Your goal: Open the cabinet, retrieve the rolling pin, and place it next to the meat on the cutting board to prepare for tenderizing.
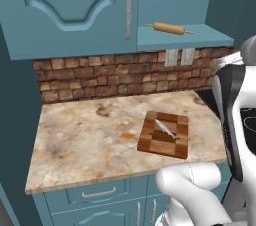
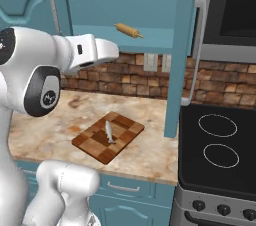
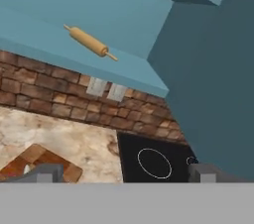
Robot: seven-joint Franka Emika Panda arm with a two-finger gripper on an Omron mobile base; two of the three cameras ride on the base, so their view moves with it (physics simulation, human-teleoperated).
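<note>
Cabinet (image 1: 70,10) of tall teal-blue wood with arched panels is seen with its right door (image 2: 182,45) swung open, and the slim light-tan wooden rolling pin (image 1: 170,29) is shown lying on its bottom shelf, upper centre-right of the left base frame. Lower down, the small pale grey-white strip of meat (image 1: 165,128) rests on the striped dark and reddish-brown wooden cutting board (image 1: 150,142), which sits on the mottled beige stone surface (image 1: 85,140). The fingers (image 3: 124,173) are spread wide apart at the bottom of the hand frame, with nothing gripped between them.
</note>
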